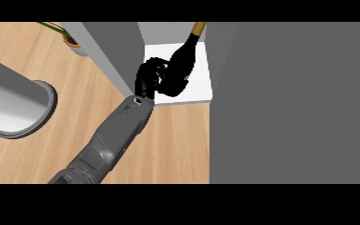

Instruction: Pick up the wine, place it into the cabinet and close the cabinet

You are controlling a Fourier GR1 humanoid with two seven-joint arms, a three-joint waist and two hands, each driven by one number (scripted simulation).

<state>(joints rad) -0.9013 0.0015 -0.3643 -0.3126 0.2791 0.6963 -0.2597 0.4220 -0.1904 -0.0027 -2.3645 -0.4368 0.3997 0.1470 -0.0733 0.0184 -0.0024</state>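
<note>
1. Head view, centre of the frame: shows the left hand curled round the lower body of the wine bottle, fingers and thumb wrapped about the dark glass. Enters on a grey forearm from the lower left.
2. Upper centre: places the wine bottle over the white floor of the cabinet, tilted, base toward the hand and gold-capped neck toward the upper right. Cannot tell whether the base touches the floor. Held low on the body, probably so the neck goes in first and the base can be set down last.
3. Left of the white floor: shows the cabinet's grey side wall, just beside the hand. Suggests why the wrist comes in at a slant from the lower left.
4. Right half of the frame: shows a wide grey panel, judged to be the open door, swung aside to leave the opening free. Not yet closed.
5. Left edge and upper left: shows a grey cylinder and a potted plant on the wooden counter, well apart from the bottle.
6. Counts: one bottle, one hand, one forearm, one cabinet, one panel, one cylinder, one plant.
</note>
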